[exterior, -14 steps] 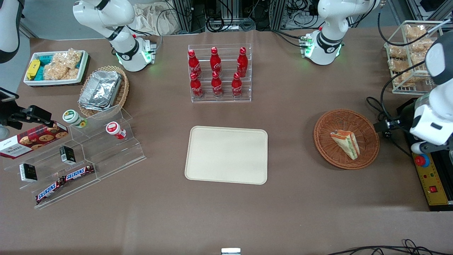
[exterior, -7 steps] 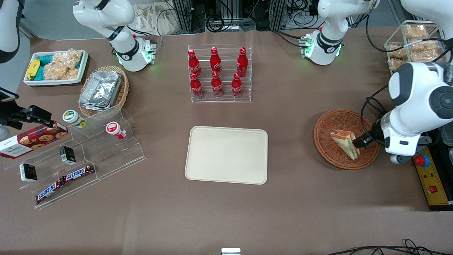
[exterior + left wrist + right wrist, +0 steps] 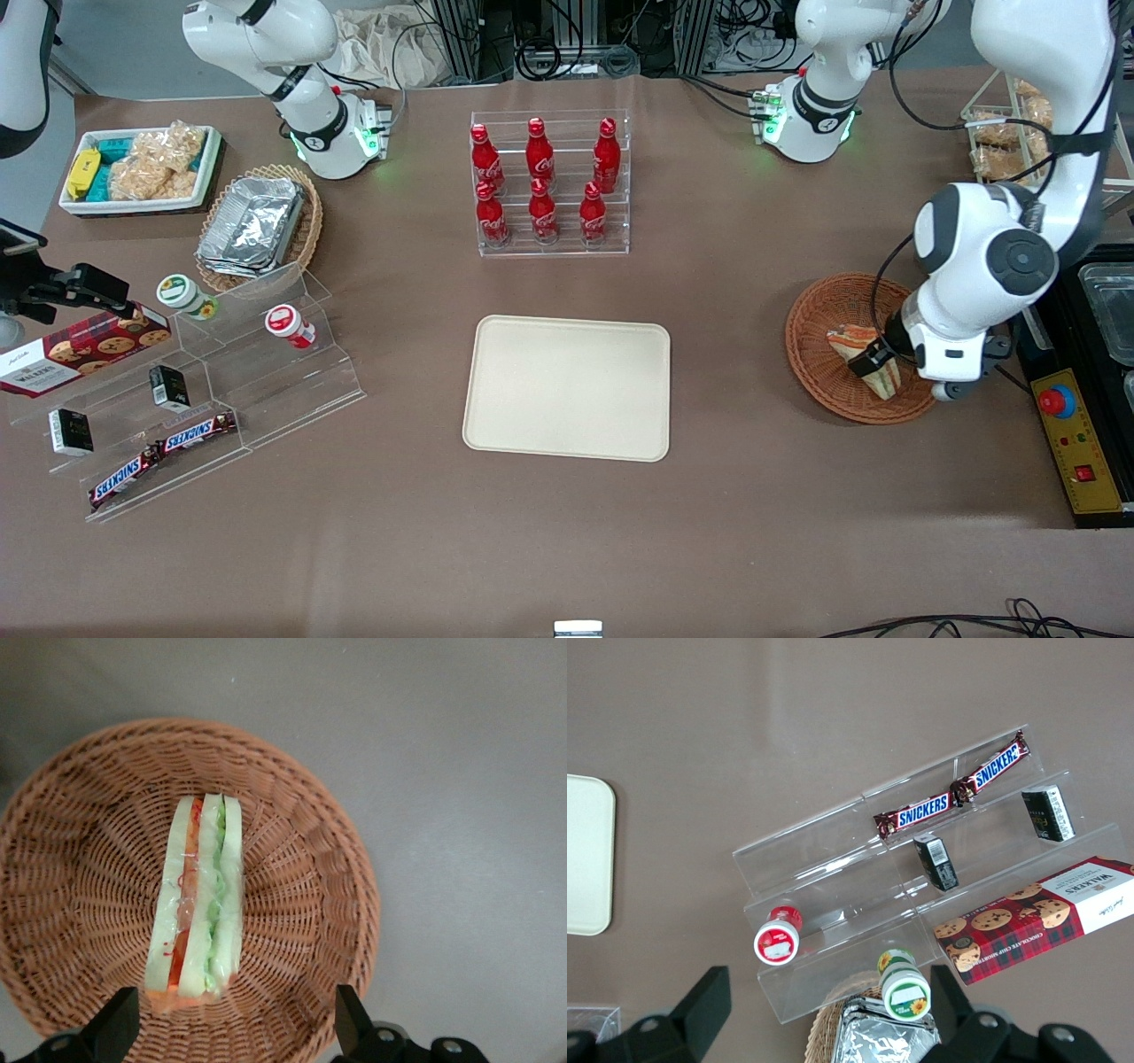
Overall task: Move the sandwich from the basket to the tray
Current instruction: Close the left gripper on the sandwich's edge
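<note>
Your gripper [image 3: 232, 1028] hangs over the basket [image 3: 819, 306], fingers [image 3: 117, 1023] spread wide and clear of everything. The tray [image 3: 567, 388] sits well apart, toward the parked arm's end. The sandwich [image 3: 197, 895] lies on its edge in the basket, between your fingertips' line.
</note>
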`<state>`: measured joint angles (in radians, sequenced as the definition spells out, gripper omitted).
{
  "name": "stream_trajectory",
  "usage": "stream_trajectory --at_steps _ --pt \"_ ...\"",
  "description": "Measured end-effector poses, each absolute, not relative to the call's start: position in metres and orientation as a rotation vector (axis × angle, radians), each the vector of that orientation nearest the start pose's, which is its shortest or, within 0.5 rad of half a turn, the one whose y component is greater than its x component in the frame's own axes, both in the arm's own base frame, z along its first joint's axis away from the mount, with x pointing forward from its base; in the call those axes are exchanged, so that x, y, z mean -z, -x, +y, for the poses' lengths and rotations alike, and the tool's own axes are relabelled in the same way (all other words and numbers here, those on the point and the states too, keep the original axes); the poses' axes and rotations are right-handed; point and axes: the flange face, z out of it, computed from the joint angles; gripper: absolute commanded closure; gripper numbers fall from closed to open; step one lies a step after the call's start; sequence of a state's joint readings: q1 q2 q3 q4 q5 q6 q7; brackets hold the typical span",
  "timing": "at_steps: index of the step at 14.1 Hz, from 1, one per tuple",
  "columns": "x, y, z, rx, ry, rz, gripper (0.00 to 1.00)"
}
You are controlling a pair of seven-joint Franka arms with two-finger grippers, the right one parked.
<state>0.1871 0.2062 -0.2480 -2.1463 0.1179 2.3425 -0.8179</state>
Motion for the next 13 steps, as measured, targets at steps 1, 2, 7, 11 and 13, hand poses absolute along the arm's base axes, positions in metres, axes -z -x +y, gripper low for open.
stream_trajectory --at_steps 1,2,7,11,13 --pt "-0.3 -0.558 -0.028 0.012 2.929 -1.041 0.01" --pt "-0.295 -0.555 -0.024 -0.001 2.922 -1.048 0.01" --pt "-0.282 -0.555 0.003 -0.03 2.911 -1.058 0.01" --pt "-0.267 -0.557 0.005 -0.029 2.922 -1.062 0.11" --pt "-0.259 -0.557 0.006 -0.039 2.924 -1.064 0.52"
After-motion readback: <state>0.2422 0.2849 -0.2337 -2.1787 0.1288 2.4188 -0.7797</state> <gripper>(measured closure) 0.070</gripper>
